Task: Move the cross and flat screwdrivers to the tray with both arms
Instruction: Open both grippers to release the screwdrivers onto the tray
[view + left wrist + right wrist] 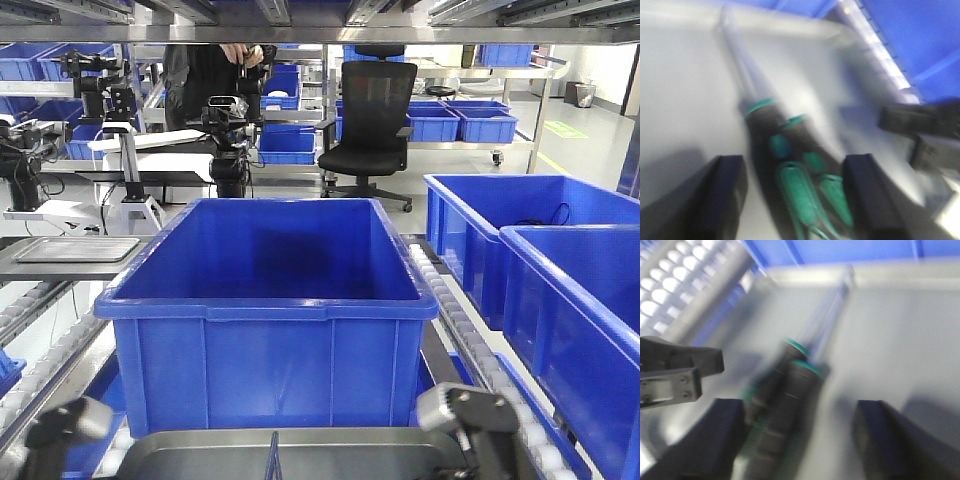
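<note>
Here, on my left wrist view, the left gripper (796,197) hangs with jaws spread over the grey tray (685,95), grasping nothing. Between its fingers lie the two screwdrivers (785,150), side by side and touching on the tray floor, shafts pointing toward the far rim. On the right wrist view, blurred, the right gripper (800,440) is likewise spread and empty above the same handles. The blue crate (265,300) stands just beyond the tray.

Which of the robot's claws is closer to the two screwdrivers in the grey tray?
Hard to separate: both are close. The open left gripper straddles the screwdrivers in the tray. The open right gripper has them between its fingers too, toward one side.
</note>
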### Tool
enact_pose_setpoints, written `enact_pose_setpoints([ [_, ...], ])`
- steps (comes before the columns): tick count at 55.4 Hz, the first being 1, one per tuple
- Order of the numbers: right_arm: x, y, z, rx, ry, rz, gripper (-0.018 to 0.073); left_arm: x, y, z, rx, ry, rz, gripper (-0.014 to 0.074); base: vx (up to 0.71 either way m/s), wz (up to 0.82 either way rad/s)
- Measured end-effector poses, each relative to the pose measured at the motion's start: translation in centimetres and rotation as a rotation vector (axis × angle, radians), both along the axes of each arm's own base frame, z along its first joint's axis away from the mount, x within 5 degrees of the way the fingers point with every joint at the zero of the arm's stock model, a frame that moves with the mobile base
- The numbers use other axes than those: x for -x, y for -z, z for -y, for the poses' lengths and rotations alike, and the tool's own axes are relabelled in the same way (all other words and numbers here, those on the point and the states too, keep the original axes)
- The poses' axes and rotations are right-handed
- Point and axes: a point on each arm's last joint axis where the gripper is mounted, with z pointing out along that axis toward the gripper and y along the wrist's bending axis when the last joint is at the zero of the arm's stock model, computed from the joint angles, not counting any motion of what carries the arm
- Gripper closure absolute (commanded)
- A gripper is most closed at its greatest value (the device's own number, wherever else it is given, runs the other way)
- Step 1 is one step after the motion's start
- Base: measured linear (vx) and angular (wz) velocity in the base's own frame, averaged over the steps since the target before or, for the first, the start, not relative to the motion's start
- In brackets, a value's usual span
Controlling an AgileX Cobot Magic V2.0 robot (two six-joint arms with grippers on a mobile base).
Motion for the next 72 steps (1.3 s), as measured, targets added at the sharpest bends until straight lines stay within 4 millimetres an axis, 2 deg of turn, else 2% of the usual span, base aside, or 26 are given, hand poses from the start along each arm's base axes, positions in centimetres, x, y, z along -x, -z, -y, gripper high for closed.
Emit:
enact_pose_setpoints([
  [10,1.9,-3.2,1.2,-0.061,-0.018,0.122,0.0576,2.2,-3.2,-1.2,0.042,0.022,0.159,0.0606,0.00,0.00],
  [17,3.8,-5.6,2.4,-0.078,-0.047,0.246,0.0569,4.6,-5.4,-2.4,0.016,0.068,0.321,0.0599,0.00,0.00],
  [24,6.5,-8.0,4.2,-0.046,-0.091,0.434,0.0567,7.3,-6.8,-3.9,-0.043,0.112,0.446,0.0596,0.00,0.00],
  [30,8.7,-9.2,5.9,0.021,-0.120,0.578,0.0567,9.5,-6.4,-5.3,-0.118,0.137,0.482,0.0595,0.00,0.00],
  [34,9.8,-9.6,6.9,0.046,-0.106,0.611,0.0567,10.8,-5.0,-6.3,-0.178,0.133,0.473,0.0595,0.00,0.00],
  [42,10.6,-9.0,8.4,0.173,-0.060,0.581,0.0567,12.9,-3.0,-8.2,-0.242,0.083,0.481,0.0594,0.00,0.00],
  [51,10.6,-7.9,10.7,0.352,0.077,0.546,0.0567,14.6,-3.0,-9.5,-0.259,0.052,0.566,0.0594,0.00,0.00],
  [56,11.2,-6.5,12.0,0.357,0.177,0.543,0.0567,14.9,-3.0,-9.9,-0.287,0.044,0.601,0.0594,0.00,0.00],
  [62,12.0,-3.8,13.2,0.355,0.248,0.530,0.0567,14.8,-3.0,-10.1,-0.323,0.035,0.623,0.0594,0.00,0.00],
  [65,12.3,-3.1,13.6,0.340,0.273,0.541,0.0567,14.7,-3.1,-10.2,-0.323,0.021,0.645,0.0594,0.00,0.00],
  [72,13.0,-3.2,14.1,0.302,0.300,0.581,0.0567,14.5,-3.7,-10.2,-0.300,-0.016,0.695,0.0594,0.00,0.00],
])
